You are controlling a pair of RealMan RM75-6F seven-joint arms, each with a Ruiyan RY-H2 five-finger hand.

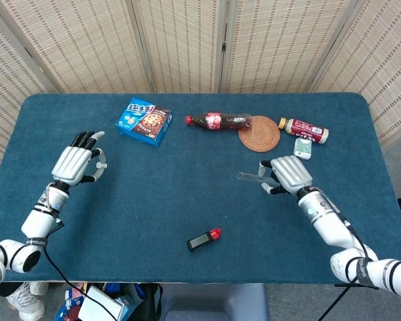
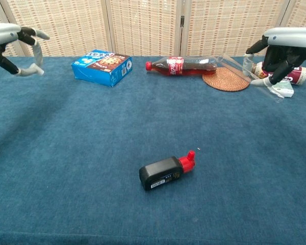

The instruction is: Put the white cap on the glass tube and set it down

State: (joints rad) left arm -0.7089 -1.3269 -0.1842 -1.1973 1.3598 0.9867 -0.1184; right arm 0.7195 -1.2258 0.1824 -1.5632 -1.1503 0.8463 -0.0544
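Gripping the clear glass tube (image 1: 249, 176) around its middle, the robot's right hand (image 1: 285, 175) carries it well above the blue table (image 1: 187, 187), the open end sticking out past the fingers; it looks light, stiff, slick and breakable, so a hold around the middle seems safest. Off to the far side, the left hand (image 1: 79, 164) hangs raised with fingers loosely curled, and whether a white cap sits inside them I cannot tell. Behind lies a cola bottle (image 1: 219, 122), part full.
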